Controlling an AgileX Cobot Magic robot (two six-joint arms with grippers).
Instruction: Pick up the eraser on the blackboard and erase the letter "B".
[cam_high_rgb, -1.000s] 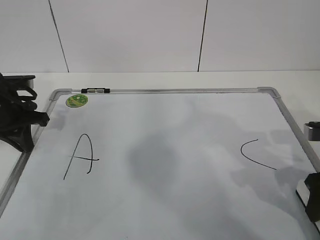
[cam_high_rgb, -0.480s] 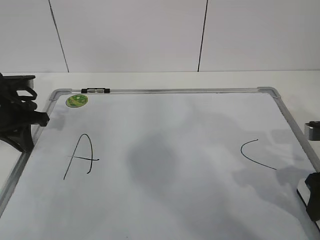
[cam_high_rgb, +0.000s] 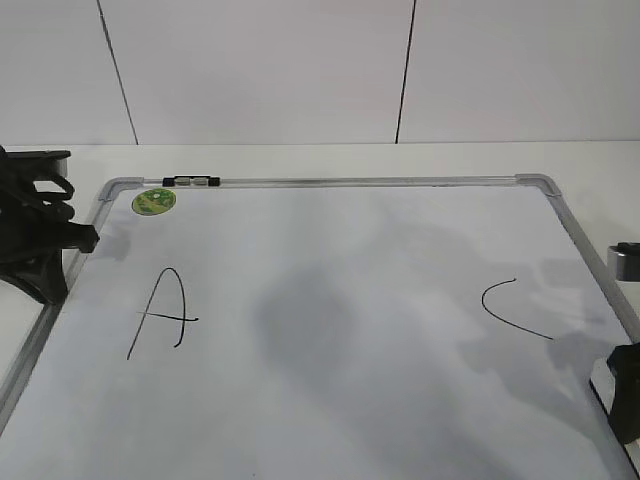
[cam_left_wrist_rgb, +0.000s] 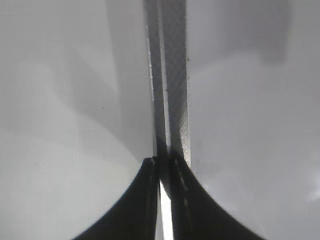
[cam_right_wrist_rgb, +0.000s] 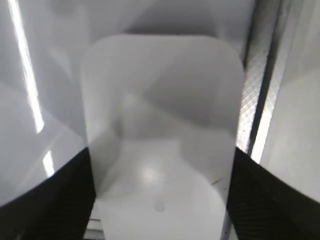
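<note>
The blackboard (cam_high_rgb: 350, 182) is a white board with a silver frame that fills the table. A black "A" (cam_high_rgb: 165, 312) is at its left and a black "C" (cam_high_rgb: 510, 305) at its right. No letter "B" shows; the board between them is bare. My right gripper (cam_high_rgb: 625, 392) sits at the board's lower right edge, open around the white eraser (cam_high_rgb: 603, 382). In the right wrist view the eraser (cam_right_wrist_rgb: 160, 115) fills the space between the jaws (cam_right_wrist_rgb: 160, 170). My left gripper (cam_high_rgb: 88, 238) is shut and empty over the board's left frame (cam_left_wrist_rgb: 172, 75).
A round green sticker (cam_high_rgb: 154, 201) is in the board's top left corner. A small black and white clip (cam_high_rgb: 192, 181) sits on the top frame. A grey metal part of my right arm shows off the board's right edge. A white wall stands behind.
My right gripper has opened slightly wider around the eraser. The left arm has not moved.
</note>
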